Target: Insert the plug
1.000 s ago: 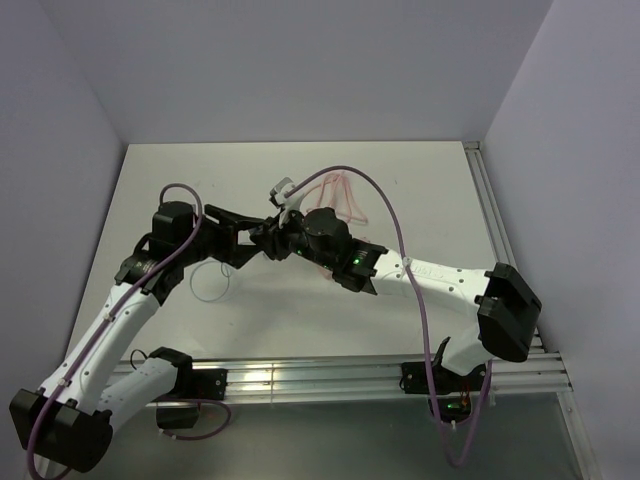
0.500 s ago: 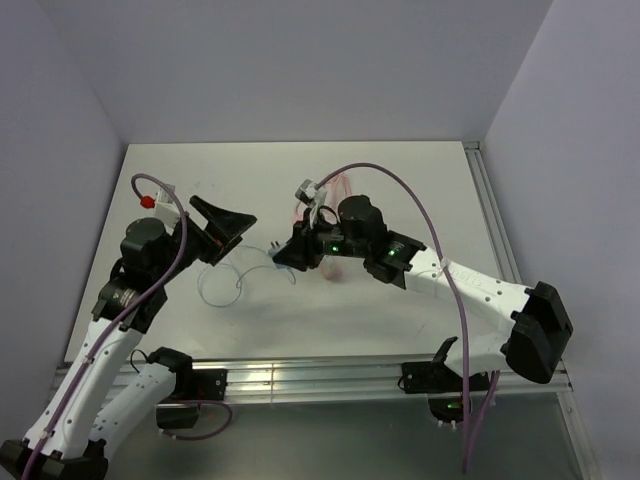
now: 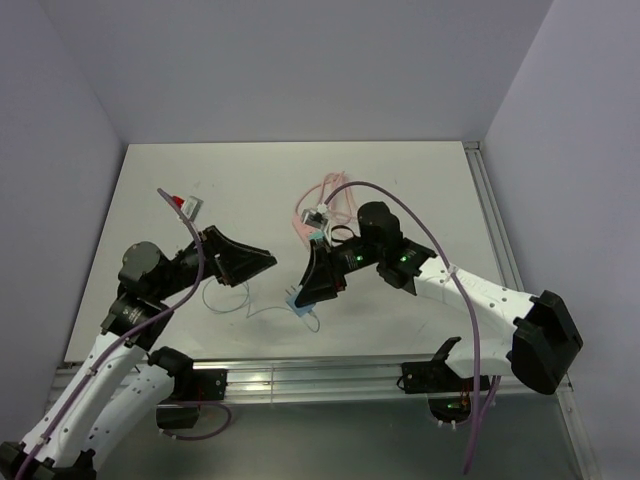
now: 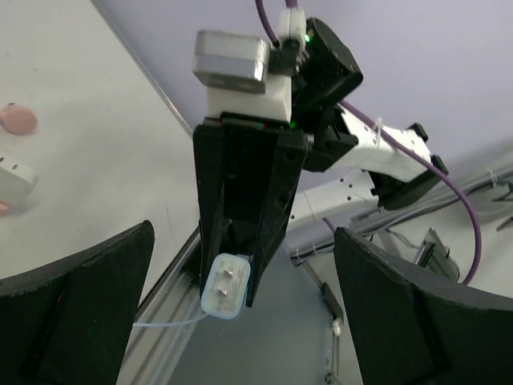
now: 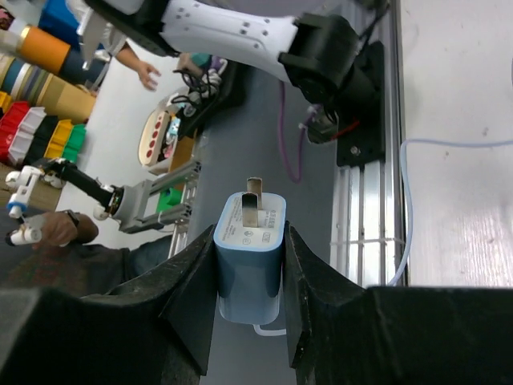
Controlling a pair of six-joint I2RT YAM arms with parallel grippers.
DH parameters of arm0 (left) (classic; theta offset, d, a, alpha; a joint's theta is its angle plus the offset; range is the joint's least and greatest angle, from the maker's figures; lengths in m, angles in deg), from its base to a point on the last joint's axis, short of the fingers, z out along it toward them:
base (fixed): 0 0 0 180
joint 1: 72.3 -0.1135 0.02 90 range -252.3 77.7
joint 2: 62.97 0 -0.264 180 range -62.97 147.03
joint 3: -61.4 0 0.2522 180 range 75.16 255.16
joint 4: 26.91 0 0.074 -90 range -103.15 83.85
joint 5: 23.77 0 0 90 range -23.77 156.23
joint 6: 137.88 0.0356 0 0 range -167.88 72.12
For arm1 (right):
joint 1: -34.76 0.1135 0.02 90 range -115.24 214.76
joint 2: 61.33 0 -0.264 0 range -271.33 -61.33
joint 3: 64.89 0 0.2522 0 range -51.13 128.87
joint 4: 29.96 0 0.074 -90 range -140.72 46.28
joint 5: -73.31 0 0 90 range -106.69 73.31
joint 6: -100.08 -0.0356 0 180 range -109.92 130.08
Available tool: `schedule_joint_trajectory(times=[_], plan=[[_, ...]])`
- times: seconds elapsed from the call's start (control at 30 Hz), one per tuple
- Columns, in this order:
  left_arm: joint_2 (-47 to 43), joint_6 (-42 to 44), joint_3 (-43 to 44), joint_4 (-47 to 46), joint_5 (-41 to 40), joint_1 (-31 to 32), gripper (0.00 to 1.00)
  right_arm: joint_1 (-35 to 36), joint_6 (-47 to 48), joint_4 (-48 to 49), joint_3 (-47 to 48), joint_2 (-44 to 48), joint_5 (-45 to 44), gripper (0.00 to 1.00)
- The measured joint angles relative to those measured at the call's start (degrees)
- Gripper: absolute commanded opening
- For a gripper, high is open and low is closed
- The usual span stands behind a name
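Two metal prongs (image 4: 228, 275) are showing at the free end of the plug (image 5: 250, 255), which is being clamped by its flat sides in the right gripper (image 3: 304, 296) and carried off the table (image 3: 420, 180), over its near part. The prong end is being left clear of the grip, presumably for entry into a socket. Its thin wire (image 3: 262, 310) is being trailed leftward across the tabletop. The left gripper (image 3: 258, 263) is being held wide apart and empty, facing the plug from nearby. A pink cable (image 3: 320, 190) is lying farther back; no socket is being made out
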Motion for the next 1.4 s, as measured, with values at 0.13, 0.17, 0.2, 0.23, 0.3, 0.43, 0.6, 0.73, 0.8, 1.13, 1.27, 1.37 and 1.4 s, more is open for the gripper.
schedule_joint_trajectory(times=[0.13, 0.17, 0.2, 0.23, 0.3, 0.43, 0.6, 0.73, 0.8, 1.13, 1.27, 1.37, 1.4], plan=[[2.2, 3.2, 2.3, 0.4, -1.0, 5.5, 0.92, -1.6, -2.3, 2.3, 0.0, 2.0, 0.6, 0.0], [3.1, 3.9, 2.7, 0.5, -1.7, 7.0, 0.91, -2.2, -2.8, 2.7, 0.0, 2.1, 0.6, 0.0], [4.2, 4.6, 2.9, 0.4, -2.4, 8.6, 0.9, -2.9, -3.7, 3.1, 0.0, 2.1, 0.5, 0.0], [5.0, 5.1, 2.9, 0.6, -3.1, 10.0, 0.88, -3.7, -4.4, 3.5, 0.0, 2.1, 0.5, 0.0], [6.6, 6.0, 2.9, 1.0, -4.6, 12.3, 0.86, -5.1, -5.6, 4.3, 0.0, 2.1, 0.4, 0.0], [7.8, 6.9, 2.8, 2.0, -7.5, 14.3, 0.8, -6.5, -7.1, 5.5, 0.0, 2.1, 0.3, 0.0], [7.8, 7.8, 2.8, 2.1, -8.9, 14.4, 0.7, -6.6, -7.7, 5.9, 0.0, 2.2, 0.2, 0.0], [7.9, 7.9, 2.8, 2.0, -8.9, 14.5, 0.59, -6.9, -8.8, 6.8, 0.0, 2.4, 0.1, 0.0], [7.9, 7.9, 2.8, 2.0, -8.9, 14.5, 0.58, -7.0, -9.1, 7.1, 0.0, 2.8, 0.2, 0.0], [10.0, 6.3, 2.4, -1.2, -7.8, 14.5, 0.47, -7.0, -10.1, 8.9, -0.2, 3.3, 0.8, 0.0], [10.7, 5.7, 2.3, -2.7, -7.2, 14.8, 0.42, -7.1, -10.1, 8.9, -0.3, 3.3, 0.8, 0.0], [10.6, 5.5, 2.3, -3.3, -6.9, 14.9, 0.32, -7.1, -10.2, 9.0, -0.2, 3.3, 0.8, 0.0], [10.6, 5.4, 2.3, -3.5, -6.8, 15.0, 0.24, -7.1, -10.3, 9.0, -0.2, 3.3, 0.8, 0.0]])
